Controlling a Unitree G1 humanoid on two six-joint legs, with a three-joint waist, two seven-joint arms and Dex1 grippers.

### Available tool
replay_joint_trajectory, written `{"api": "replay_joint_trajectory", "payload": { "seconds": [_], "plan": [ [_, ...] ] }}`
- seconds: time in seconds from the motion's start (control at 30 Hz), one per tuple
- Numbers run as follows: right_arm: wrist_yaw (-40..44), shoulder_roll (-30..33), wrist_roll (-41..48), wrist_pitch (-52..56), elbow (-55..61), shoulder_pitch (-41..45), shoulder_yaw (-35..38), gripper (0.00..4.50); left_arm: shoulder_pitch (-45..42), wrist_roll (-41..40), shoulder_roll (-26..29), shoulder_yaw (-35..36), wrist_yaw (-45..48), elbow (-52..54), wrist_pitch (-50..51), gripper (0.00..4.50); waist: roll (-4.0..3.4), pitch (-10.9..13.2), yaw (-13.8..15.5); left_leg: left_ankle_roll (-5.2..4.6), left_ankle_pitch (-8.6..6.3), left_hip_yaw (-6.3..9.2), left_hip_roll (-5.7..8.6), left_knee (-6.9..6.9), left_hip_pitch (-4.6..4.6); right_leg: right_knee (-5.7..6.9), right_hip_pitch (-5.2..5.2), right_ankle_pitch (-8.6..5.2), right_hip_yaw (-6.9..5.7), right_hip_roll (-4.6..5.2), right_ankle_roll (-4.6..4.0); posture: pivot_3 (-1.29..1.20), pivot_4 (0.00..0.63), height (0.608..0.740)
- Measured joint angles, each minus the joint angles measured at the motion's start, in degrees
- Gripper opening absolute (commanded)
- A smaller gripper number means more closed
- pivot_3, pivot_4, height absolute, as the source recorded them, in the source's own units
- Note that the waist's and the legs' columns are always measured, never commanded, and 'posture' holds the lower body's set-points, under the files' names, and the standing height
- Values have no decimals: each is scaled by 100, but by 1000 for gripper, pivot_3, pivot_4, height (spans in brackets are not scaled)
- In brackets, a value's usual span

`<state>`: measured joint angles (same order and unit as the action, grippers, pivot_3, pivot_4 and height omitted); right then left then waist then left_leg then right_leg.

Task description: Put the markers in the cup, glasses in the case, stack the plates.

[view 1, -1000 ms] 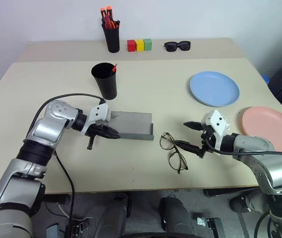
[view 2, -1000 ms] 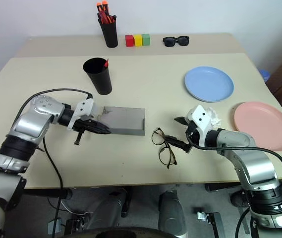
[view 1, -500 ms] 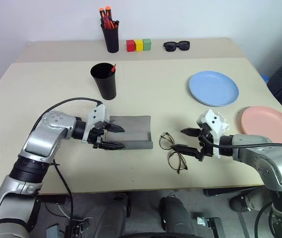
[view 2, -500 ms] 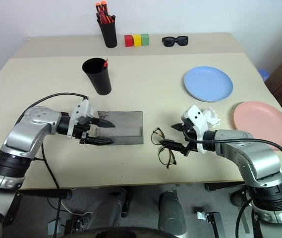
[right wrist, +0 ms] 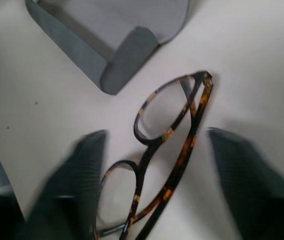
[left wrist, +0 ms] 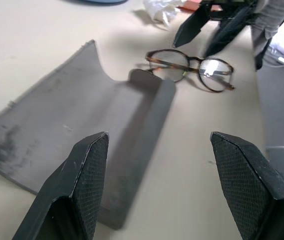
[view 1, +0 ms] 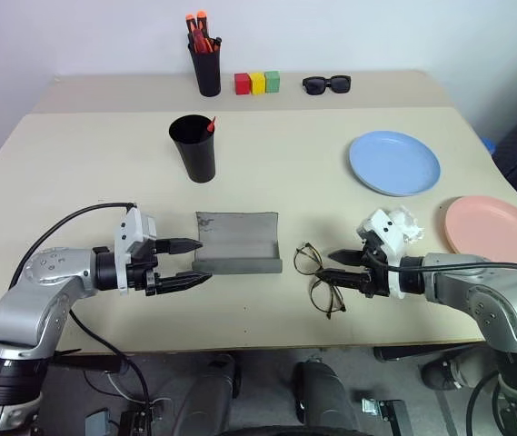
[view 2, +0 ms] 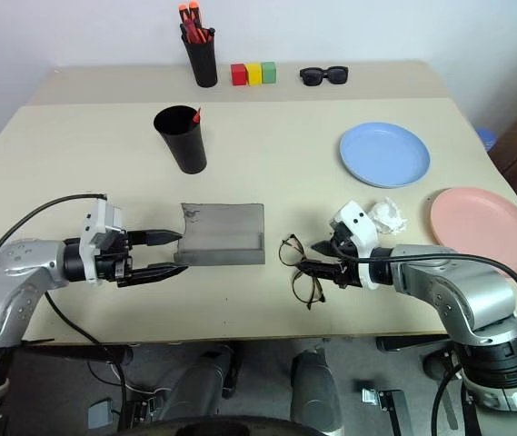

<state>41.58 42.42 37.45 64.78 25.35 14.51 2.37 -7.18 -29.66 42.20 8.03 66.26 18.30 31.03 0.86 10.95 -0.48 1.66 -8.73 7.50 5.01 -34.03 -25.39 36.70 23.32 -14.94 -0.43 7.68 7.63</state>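
Observation:
The grey case (view 1: 237, 243) lies open on the table. My left gripper (view 1: 203, 261) hovers just left of it, open and empty, fingers (left wrist: 82, 170) pointing at the case. The tortoiseshell glasses (view 1: 318, 276) lie folded to the right of the case. My right gripper (view 1: 327, 269) sits low over them, open, with a finger on each side of the frame (right wrist: 174, 130) and not touching it. The black cup (view 1: 193, 147) stands behind the case, a red marker tip (view 1: 210, 125) poking over its rim. The blue plate (view 1: 394, 162) and pink plate (view 1: 496, 227) lie apart at the right.
A crumpled white wad (view 1: 405, 224) lies by my right wrist. Along the back stand a black holder of orange-capped pens (view 1: 205, 65), three coloured blocks (view 1: 256, 83) and black sunglasses (view 1: 326, 84). The pink plate sits near the table's right edge.
My left gripper opened and drew back to the left, off the case's end. My right gripper sank over the glasses and its fingers narrowed around them.

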Motion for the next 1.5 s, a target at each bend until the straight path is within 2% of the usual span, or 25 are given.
{"api": "replay_joint_trajectory", "payload": {
  "seconds": [0.1, 0.67, 0.77, 0.87, 1.17, 1.47, 1.5],
  "plan": [
    [27, 26, 14, 81, 2, -3, -47, 128, 88, -107, -1, 32, -230, 84, 88, 3359, 0, 0, -5, -1, -2, -2, 0, 2, 0, -7, -1, 0, 0, 0, -1, 0, 150, 740],
    [173, 237, -47, -394, 68, -125, -178, 53, 319, -352, -2, 61, -738, 302, 110, 3359, -2, -1, -5, -6, -12, -11, -2, 7, -2, -38, -11, 3, 0, 0, -4, 0, 150, 740],
    [244, 242, 63, -398, 146, -126, -97, 921, 328, -386, -2, 0, -781, 525, 133, 3359, -2, -1, -6, -7, -13, -11, -2, 7, -4, -39, -10, 3, 0, 0, -4, 0, 150, 740],
    [256, 286, 145, -394, 171, -130, 6, 2355, 352, -518, -28, -179, -850, 891, 241, 3359, -2, -1, -3, -8, -14, -12, -2, 8, -5, -43, -11, 3, 0, 1, -4, 0, 150, 740],
    [8, 327, 97, -255, 131, -318, -15, 2355, 419, -594, -116, -555, -1011, 1135, 354, 3359, -2, -1, -8, -12, -15, -20, -5, 8, -5, -45, -10, 4, 2, 1, -6, 0, 150, 740],
    [-224, 37, 214, -10, 12, -289, -81, 2355, 450, -591, -122, -684, -1087, 1144, 338, 3359, -3, -1, -3, -14, -18, -22, -5, 9, -6, -50, -9, 4, 3, 1, -6, 0, 150, 740],
    [-233, 25, 219, -8, 11, -289, -81, 2121, 460, -591, -123, -687, -1111, 1148, 338, 3359, -3, -1, -2, -14, -18, -22, -5, 9, -6, -50, -9, 4, 3, 1, -6, 0, 150, 740]
  ]
}}
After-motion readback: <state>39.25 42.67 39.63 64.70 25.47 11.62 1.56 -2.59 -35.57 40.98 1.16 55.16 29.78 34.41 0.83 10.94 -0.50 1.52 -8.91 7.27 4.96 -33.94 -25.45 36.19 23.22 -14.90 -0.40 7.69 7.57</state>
